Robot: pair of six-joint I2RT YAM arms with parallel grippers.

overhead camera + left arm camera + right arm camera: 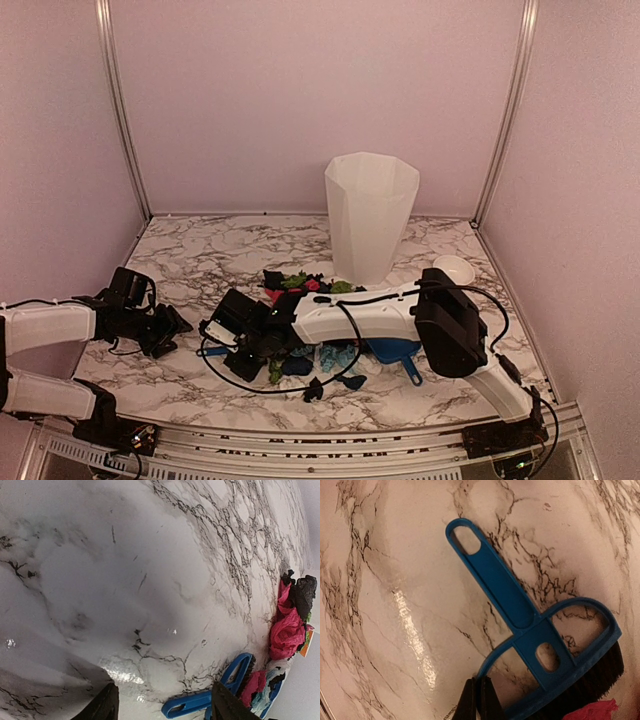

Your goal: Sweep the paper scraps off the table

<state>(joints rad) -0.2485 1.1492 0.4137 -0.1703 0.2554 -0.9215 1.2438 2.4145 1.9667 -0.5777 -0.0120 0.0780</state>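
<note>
My right arm (360, 312) hides most of the dustpan (395, 350) and many paper scraps (335, 357); the brush (520, 610) is cut off at its bristles.

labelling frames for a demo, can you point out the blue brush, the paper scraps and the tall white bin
blue brush (497, 581), right wrist view, middle of its handle
paper scraps (287, 635), left wrist view, the large pink crumpled scrap
tall white bin (370, 215), top external view, its front wall

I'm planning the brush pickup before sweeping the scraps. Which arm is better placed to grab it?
Right, probably. The right tool hangs directly over the brush, its closed fingertips beside the blue frame, though it must open first. The left tool is open, but stands off beyond the handle's end.
</note>
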